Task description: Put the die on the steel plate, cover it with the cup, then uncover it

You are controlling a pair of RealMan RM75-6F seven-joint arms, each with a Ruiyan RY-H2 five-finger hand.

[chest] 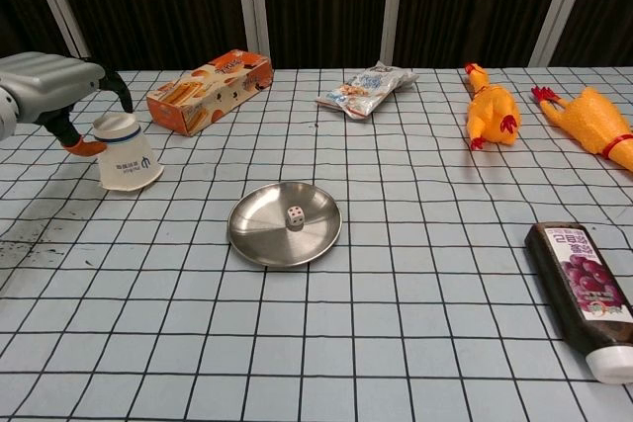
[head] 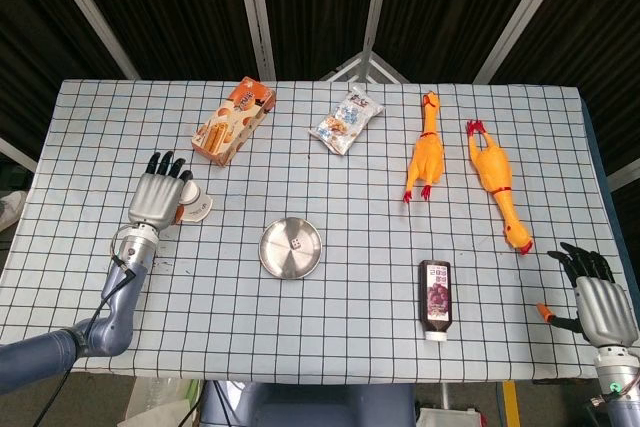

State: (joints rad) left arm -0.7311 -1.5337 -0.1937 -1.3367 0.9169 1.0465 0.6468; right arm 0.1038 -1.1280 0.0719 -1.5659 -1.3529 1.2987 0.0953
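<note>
A small white die lies near the middle of the round steel plate, seen also from the head view as die on plate. A white paper cup with a blue band stands upside down on the table, left of the plate; it is also in the head view. My left hand is beside the cup's top with fingers around it, its orange-tipped thumb right next to the cup's left side. My right hand hovers at the table's near right corner, fingers apart and empty.
An orange snack box and a snack packet lie behind the plate. Two rubber chickens lie at the far right. A dark sauce bottle lies on its side at the near right.
</note>
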